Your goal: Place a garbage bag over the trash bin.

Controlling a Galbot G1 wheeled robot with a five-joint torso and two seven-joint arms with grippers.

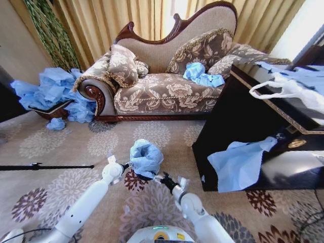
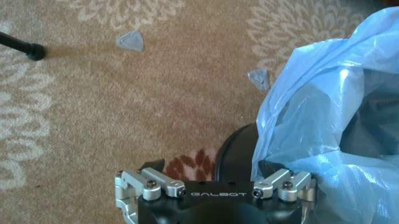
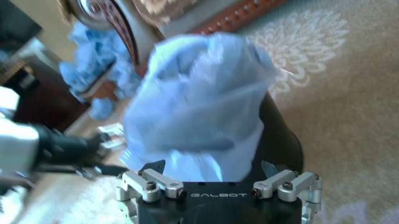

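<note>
Patterned carpet [image 1: 61,147] carries everything; a sofa [image 1: 167,86] stands along its far edge, a dark table [image 1: 243,131] at its right edge, heaps of spare blue bags [image 1: 50,93] at the far left. Near the carpet's middle, the black trash bin [image 2: 236,154] stands with the garbage bag [image 1: 146,158] bunched over its top. Film looks thin, light, slippery, likely easy to tear; best taken at the loose hem, not the crumpled crown. Left gripper [image 1: 124,165] touches the bag's left side, right gripper [image 1: 160,178] its right; both pincers are spread, not pinching.
</note>
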